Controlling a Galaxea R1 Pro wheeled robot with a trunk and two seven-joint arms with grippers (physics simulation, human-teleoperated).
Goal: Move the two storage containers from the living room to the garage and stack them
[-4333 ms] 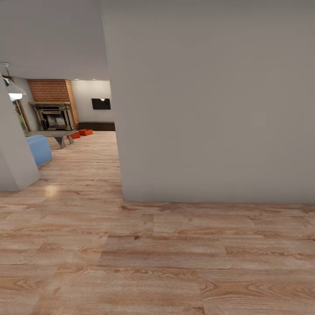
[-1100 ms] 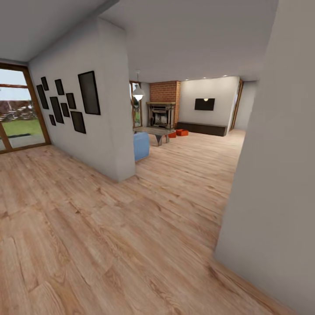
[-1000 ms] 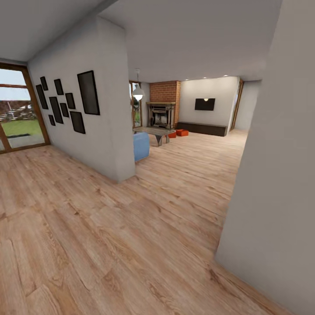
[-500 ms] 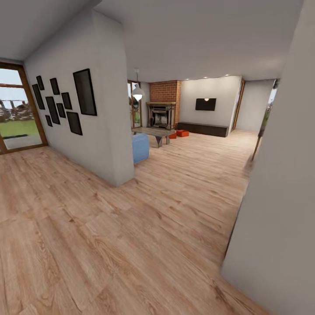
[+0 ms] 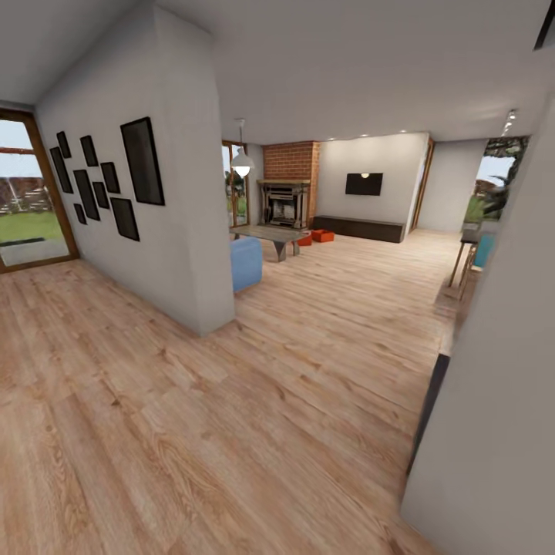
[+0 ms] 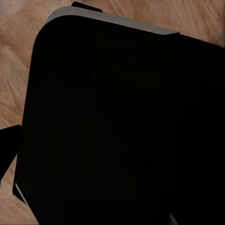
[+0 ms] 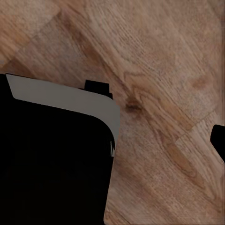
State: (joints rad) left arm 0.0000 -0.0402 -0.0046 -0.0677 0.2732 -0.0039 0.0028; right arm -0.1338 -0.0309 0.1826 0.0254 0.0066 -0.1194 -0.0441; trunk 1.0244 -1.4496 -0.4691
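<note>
Neither claw's state can be told: in the left wrist view a large black body of the robot blocks the frame, with a strip of wood planking around it, and no fingertips can be made out. In the right wrist view the same kind of dark, grey-edged panel is seen beside the light wood-plank flooring; a small dark shape at the frame's edge may be a finger, but that cannot be confirmed. Nothing is seen to be held.

Further out, in the head view, a passage is looked down between a white partition wall, hung with black picture frames, and a near wall corner on the right. Beyond lies the living room, marked by the brick fireplace, the coffee table and the end of the blue sofa. The two storage containers are seen as small orange-red shapes on the floor, close together, between the table and a low dark cabinet, well apart from the robot.

The task is judged barely begun, with the approach under way. The right-hand corner could be clipped by the base if the path is cut too tightly. The sofa end and table legs could likewise be struck if the containers are approached too far to the left.
</note>
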